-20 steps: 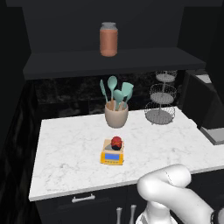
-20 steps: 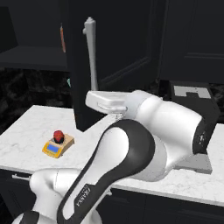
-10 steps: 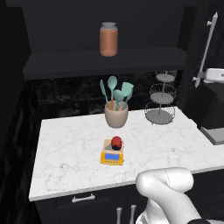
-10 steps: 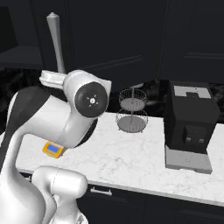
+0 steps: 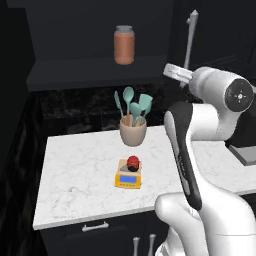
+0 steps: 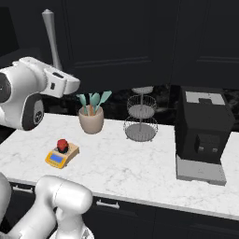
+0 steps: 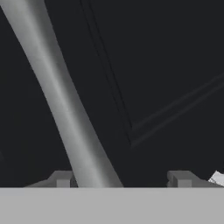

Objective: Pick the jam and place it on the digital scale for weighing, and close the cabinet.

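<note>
A white Franka Panda arm (image 5: 210, 125) is showing glossy, rounded shell segments, with a dark band running along one link and dark circular caps sitting at the joints, each carrying a small pale centre mark. In the hand view, two small grey finger tips (image 7: 62, 178) are rising, blocky and squared at their ends.

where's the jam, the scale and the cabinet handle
jam (image 5: 133, 161), left base view, its red body
scale (image 5: 128, 179), left base view, its blue display
cabinet handle (image 7: 65, 105), hand view, middle of the silver bar
</note>
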